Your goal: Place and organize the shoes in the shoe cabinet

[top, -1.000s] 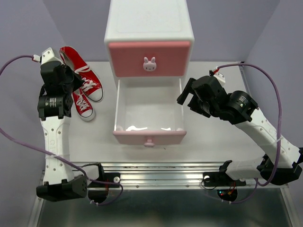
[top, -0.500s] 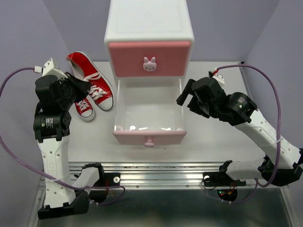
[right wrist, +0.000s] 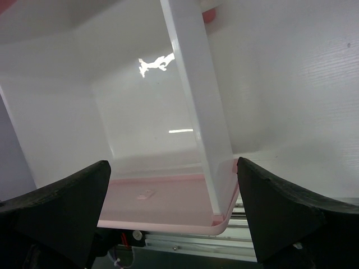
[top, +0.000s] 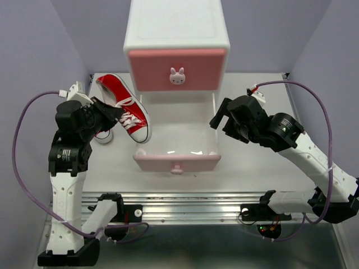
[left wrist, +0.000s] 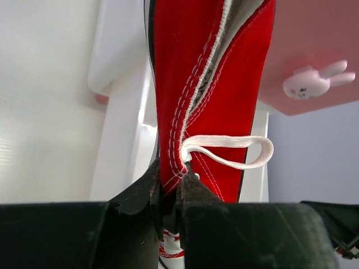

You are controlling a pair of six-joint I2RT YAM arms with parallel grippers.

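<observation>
My left gripper [top: 114, 115] is shut on the collar of a red shoe [top: 115, 88] and holds it in the air, toe over the left front corner of the open lower drawer [top: 176, 158]. In the left wrist view the fingers [left wrist: 143, 190] pinch the red canvas edge [left wrist: 207, 84]. The second red shoe [top: 102, 136] lies on the table under that gripper, mostly hidden. The white shoe cabinet [top: 176, 33] stands at the back centre. My right gripper [top: 222, 122] is open and empty beside the drawer's right wall [right wrist: 196, 101]. The green shoes are out of view.
The upper drawer [top: 177, 68] is closed, with a bunny knob [top: 178, 75] that also shows in the left wrist view [left wrist: 314, 81]. Purple walls stand close on the left and right. A metal rail [top: 185, 204] runs along the near edge.
My left arm has carried the red shoe rightward from the left wall to the drawer's left front corner. The second red shoe stayed on the table. The right arm has barely moved.
</observation>
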